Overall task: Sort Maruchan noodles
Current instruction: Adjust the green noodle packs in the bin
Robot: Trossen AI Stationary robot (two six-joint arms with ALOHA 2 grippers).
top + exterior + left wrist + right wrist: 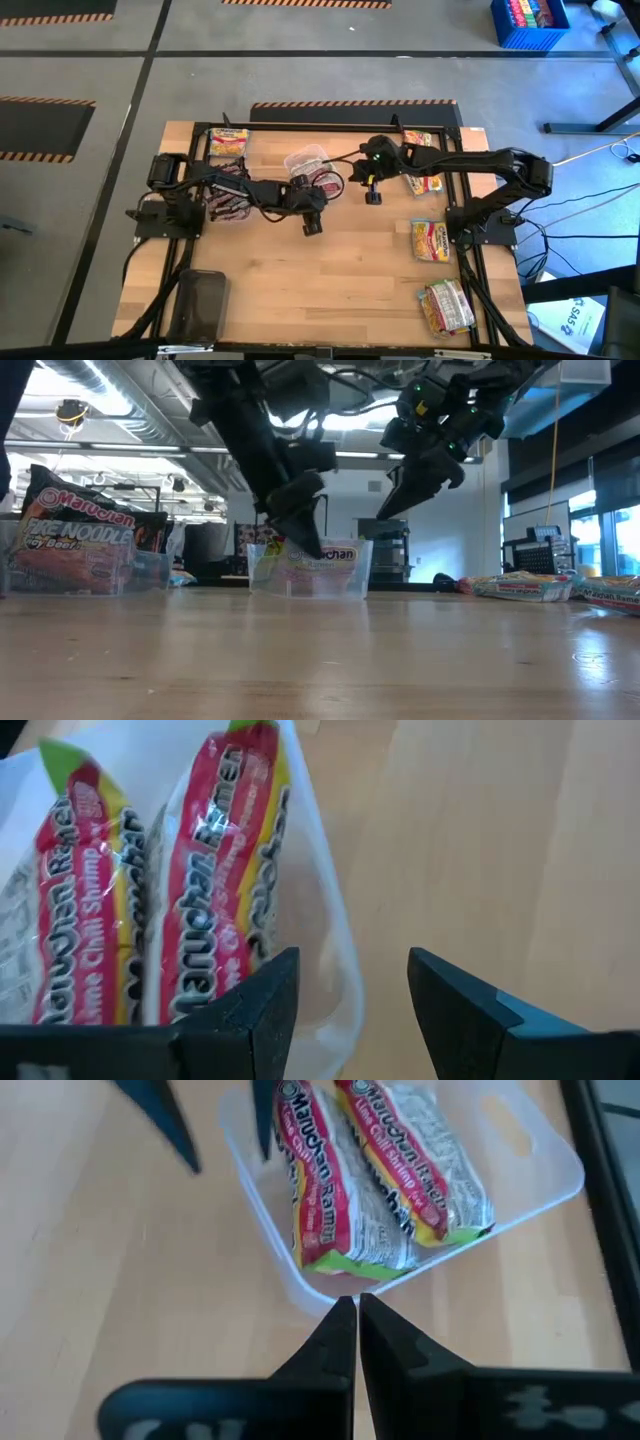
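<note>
Far-left tray (90,570): we read "Maruchan", "FIRE NOODLE" and "Beef" on a dark maroon-red packet (75,530) standing in this clear tray at the table's left.
Back-left packets (228,142): yellow-orange with red, lying near the table's (330,290) back-left corner; we cannot read their print from above.
Dark slab (200,305): a flat black thing at the front-left of the table; we cannot tell what it is.
Left pincer (350,1010): its fingers stand moderately apart with nothing between them, one finger (265,1005) just at the middle tray's wall, the other over bare wood.
Middle tray (520,1140): clear plastic, holding two packets side by side.
Packets in the middle tray (385,1165): we read "Maruchan Ramen" and "Lime Chili Shrimp"; red band, yellow edge, green end, crinkly clear wrap showing pale noodles.
Right pincer (355,1325): pressed shut on nothing, raised above the table beside the middle tray.
Right-side packets (423,165): yellow-orange and red, under the right arm at the back right.
Single packet (430,240): yellow-orange, flat on the table farther forward.
Front-right packets (447,305): pale silvery wrap with yellow and red, near the front-right edge; print too small to read.
Blue crate (528,22): on the floor beyond the table, with coloured things inside.
</note>
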